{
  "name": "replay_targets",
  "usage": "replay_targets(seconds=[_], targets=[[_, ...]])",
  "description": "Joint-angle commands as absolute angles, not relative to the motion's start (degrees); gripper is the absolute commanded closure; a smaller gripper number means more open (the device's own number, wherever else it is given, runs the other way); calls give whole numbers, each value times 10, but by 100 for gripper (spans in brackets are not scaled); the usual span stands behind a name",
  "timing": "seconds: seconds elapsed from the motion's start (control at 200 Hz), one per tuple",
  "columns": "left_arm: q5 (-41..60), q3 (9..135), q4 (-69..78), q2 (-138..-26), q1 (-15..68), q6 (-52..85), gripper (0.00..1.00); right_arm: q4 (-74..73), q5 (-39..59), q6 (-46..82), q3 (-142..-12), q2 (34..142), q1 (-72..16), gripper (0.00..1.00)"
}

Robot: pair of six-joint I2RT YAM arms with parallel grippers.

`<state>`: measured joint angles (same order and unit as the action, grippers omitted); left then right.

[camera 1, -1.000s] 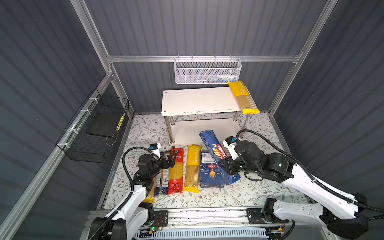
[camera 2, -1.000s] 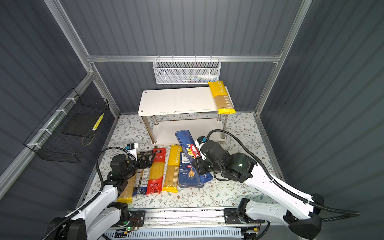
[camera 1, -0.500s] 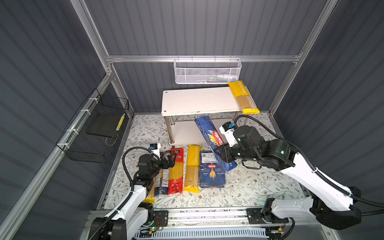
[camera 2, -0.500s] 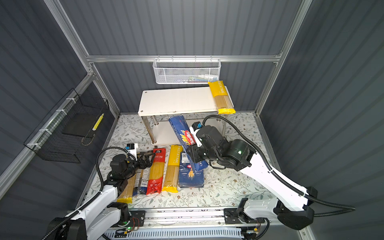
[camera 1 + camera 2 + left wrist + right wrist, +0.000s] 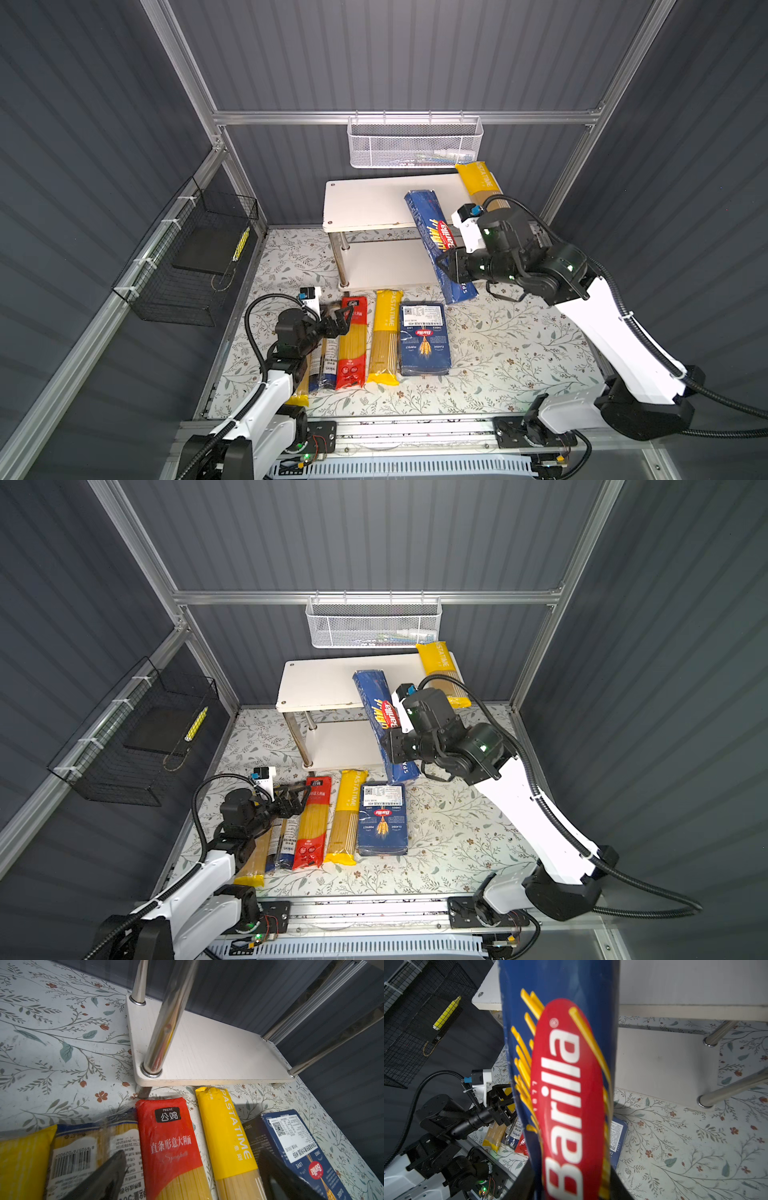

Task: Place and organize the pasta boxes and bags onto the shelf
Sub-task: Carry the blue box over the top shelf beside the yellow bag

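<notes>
Right gripper (image 5: 571, 1187): closed on the narrow Barilla box (image 5: 432, 237), with a finger (image 5: 521, 1185) against each long side. I see the box held up off the floral mat (image 5: 519, 353).
Narrow box print: a red oval "Barilla" with "1877" and yellow spaghetti strands runs out ahead of the fingers. "SPA…" shows on the short stretch behind them in both top views.
Narrow box pose: tilted, with its far end over the top board of the shelf (image 5: 365, 203), just beside the shelved PASTATIME packet (image 5: 482, 187). I cannot tell whether it touches the board.
Left gripper (image 5: 193, 1174): wide open and holding nothing, one finger on either side of the red packet (image 5: 170, 1142) and the floor PASTATIME packet. Contact is unclear.
Red packet print: "PINUVE", "公鸡", "直条形意大利面", "Spaghetti".
Outside one left finger: the clear packet (image 5: 83, 1157) with a barcode label, then a yellow packet (image 5: 20, 1163).
Outside the other left finger: the wide Barilla box (image 5: 301, 1147), which carries "LOVE", "500g" and a QR sticker.
Edges: the shelf's lower board front edge lies just ahead of the left fingers, and the packet ends reach close to it.
Room: bare top board shows beyond the narrow box, on the side away from the shelved packet. The lower board is bare. Open mat lies under the right arm.
</notes>
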<state>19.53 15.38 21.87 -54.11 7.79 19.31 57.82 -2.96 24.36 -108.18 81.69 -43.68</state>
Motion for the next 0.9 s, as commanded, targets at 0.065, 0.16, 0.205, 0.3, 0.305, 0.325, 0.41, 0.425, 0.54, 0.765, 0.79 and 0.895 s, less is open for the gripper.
replay_targets(seconds=[0.065,0.16,0.205,0.3,0.305,0.325,0.41,0.425,0.54,0.765,0.79,0.895], targets=[[193,163,211,-536,77,188,0,522,-17,206,-1165,841,-405,66],[193,162,212,-536,77,188,0,520,-19,196,-1193,861,-387,66],[193,162,211,-535,77,188,0,518,-17,191,-1206,872,-378,66],[193,162,211,-534,77,189,0,519,-23,180,-1241,898,-364,66],[193,162,212,-534,77,189,0,520,-23,179,-1243,900,-364,66],[193,162,211,-534,77,189,0,520,-24,176,-1253,906,-361,66],[193,162,210,-533,77,189,0,531,-25,169,-1290,933,-346,65],[193,162,210,-532,77,188,0,532,-24,168,-1296,938,-344,65],[193,161,210,-531,77,187,0,536,-21,164,-1328,966,-326,65],[193,162,207,-530,77,187,0,530,-12,163,-1352,1001,-300,65],[193,162,207,-530,77,187,0,530,-11,164,-1352,1002,-297,65],[193,162,207,-530,77,187,0,522,-7,167,-1353,1011,-288,65]])
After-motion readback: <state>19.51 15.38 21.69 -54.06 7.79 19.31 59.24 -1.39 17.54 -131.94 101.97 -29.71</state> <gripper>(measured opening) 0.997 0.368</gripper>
